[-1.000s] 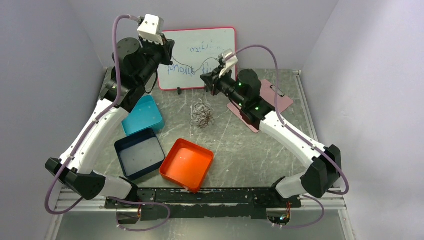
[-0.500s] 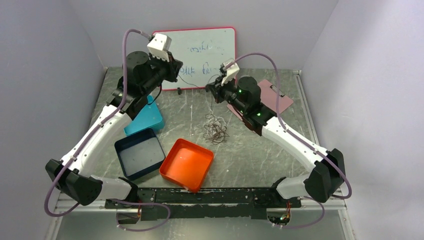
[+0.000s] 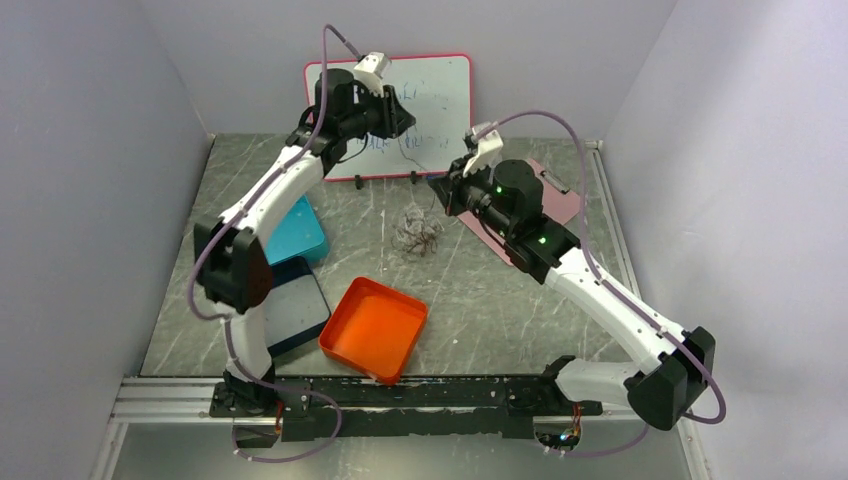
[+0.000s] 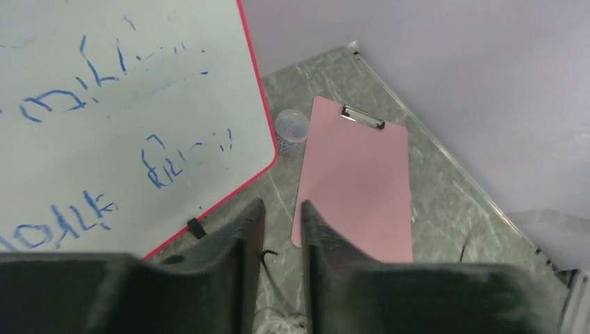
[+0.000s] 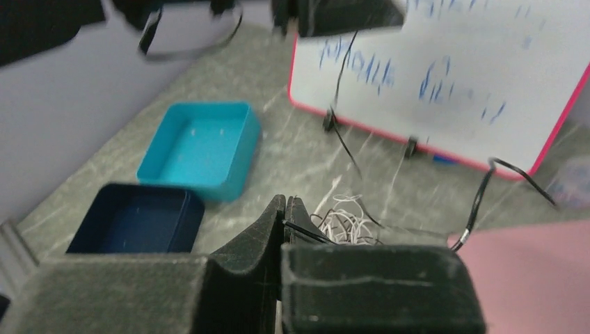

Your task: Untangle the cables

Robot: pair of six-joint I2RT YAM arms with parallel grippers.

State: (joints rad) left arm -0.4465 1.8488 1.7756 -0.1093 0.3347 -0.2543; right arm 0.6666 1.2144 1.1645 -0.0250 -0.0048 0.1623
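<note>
Mid-table, btwn whiteboard (image 3: 440, 95) and orange tray (image 3: 373, 328): cables (image 3: 418, 232) lie in a loose tangle on the table (image 3: 480, 290), white/grey loops mixed w/ dark ones. Right gripper (image 5: 286, 202) is raised high just beside the tangle, near pink clipboard (image 3: 560, 200). Its jaws are pressed together on a black cable (image 5: 480, 195), which exits at the tips and arcs off to one side. Left gripper (image 4: 282, 209) is raised in front of whiteboard, jaws a narrow slit apart. A thin black strand curls at the slit; can't tell if it's pinched. Teal tray (image 3: 300, 228) and navy tray (image 3: 298, 310) are by the left arm.
</note>
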